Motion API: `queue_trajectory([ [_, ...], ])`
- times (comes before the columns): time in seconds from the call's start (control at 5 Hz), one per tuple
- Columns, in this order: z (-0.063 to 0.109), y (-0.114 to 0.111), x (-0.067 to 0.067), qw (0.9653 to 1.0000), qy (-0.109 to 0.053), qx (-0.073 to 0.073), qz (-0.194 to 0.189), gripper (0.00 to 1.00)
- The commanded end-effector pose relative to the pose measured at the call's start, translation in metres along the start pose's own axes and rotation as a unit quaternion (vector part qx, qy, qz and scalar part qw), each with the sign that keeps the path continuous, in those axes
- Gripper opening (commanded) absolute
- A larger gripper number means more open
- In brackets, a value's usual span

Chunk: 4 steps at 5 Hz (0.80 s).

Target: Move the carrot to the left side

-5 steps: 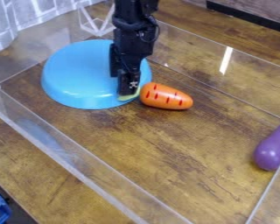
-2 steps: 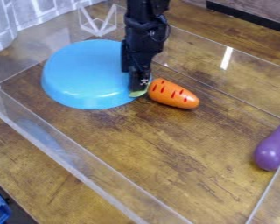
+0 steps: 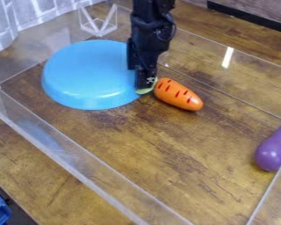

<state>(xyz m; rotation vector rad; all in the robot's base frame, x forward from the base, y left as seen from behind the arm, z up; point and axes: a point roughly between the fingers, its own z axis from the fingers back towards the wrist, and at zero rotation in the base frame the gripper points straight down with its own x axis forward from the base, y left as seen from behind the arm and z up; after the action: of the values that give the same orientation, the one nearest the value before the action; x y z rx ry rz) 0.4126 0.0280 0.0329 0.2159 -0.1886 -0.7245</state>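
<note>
Carrot (image 3: 178, 94) shifted right, wooden table (image 3: 143, 158), clear walls (image 3: 61, 149)

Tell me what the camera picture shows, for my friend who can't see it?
A black robot gripper reaches down to the leafy end of a small orange toy carrot lying on a wooden table, right beside an upside-down blue plate. A purple toy sits far off at the right edge.

You see a blue plate (image 3: 78, 75) left of the fingers and a purple toy (image 3: 273, 147) far right on the wooden surface (image 3: 167, 167).
</note>
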Motion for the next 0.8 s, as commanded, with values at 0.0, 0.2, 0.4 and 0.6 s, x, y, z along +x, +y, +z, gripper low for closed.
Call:
queue_trajectory([
  [0.0, -0.0237, -0.0122, 0.0021, 0.9997, 0.014, -0.019, -0.008, 1.0],
  [0.2, -0.0261, -0.0128, 0.0062, 0.9996, 0.013, -0.022, -0.009, 1.0],
  [0.4, -0.0282, -0.0141, 0.0076, 0.9995, 0.014, -0.026, -0.007, 1.0],
  [0.6, -0.0285, -0.0209, 0.0035, 0.9996, 0.012, -0.026, 0.003, 1.0],
])
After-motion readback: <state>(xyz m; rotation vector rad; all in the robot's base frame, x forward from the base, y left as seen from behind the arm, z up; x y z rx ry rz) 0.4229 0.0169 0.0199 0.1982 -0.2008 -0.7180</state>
